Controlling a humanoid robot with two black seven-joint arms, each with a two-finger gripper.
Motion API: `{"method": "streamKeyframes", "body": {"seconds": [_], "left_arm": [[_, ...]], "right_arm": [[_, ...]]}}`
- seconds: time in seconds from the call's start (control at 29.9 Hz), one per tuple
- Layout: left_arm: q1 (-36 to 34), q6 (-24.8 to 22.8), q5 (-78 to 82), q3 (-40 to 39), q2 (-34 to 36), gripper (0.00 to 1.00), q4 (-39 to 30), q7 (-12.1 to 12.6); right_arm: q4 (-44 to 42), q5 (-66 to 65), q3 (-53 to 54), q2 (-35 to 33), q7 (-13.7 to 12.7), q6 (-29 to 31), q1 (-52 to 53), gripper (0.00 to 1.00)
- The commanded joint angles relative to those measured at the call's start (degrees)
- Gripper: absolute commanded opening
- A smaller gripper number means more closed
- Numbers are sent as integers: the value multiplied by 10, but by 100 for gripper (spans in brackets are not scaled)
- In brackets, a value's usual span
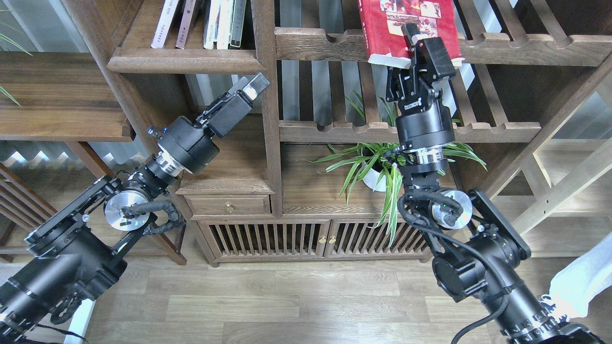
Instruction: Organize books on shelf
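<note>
The red book (397, 28), with small photos on its cover, lies on the upper slatted rack, and its near end sticks out over the scalloped rail. My right gripper (423, 45) is shut on that near edge from below. The solid shelf (186, 62) with the rounded front edge is at the upper left. Several upright books (210, 24) stand on it, with pale and brownish spines and their covers hidden. My left gripper (249, 88) points up-right just under that shelf, beside the bookcase post. Its fingers are slightly apart with nothing between them.
The vertical post (265, 119) stands between the shelf bay and the slatted racks. A second slatted rack (334, 130) is below the red book. A potted spider plant (382, 169) sits under it, behind my right arm. A drawer cabinet (229, 205) is lower down, and a wooden ledge (62, 100) is at the left.
</note>
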Motion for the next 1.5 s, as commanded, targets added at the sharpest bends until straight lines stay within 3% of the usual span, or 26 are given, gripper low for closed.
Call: {"method": "streamKeyframes", "body": {"seconds": [0.0, 0.6, 0.74, 1.47], "left_arm": [[-2, 0, -30, 1, -1, 98, 2, 0], [-9, 0, -104, 4, -3, 98, 8, 24], [-11, 0, -128, 4, -3, 98, 7, 41], [-9, 0, -149, 3, -22, 98, 8, 41]], "right_arm": [[0, 0, -16, 4, 0, 3, -4, 4], [1, 0, -74, 25, -1, 3, -14, 4], [1, 0, -88, 25, -1, 3, -15, 4], [1, -3, -107, 25, -6, 3, -48, 4]]}}
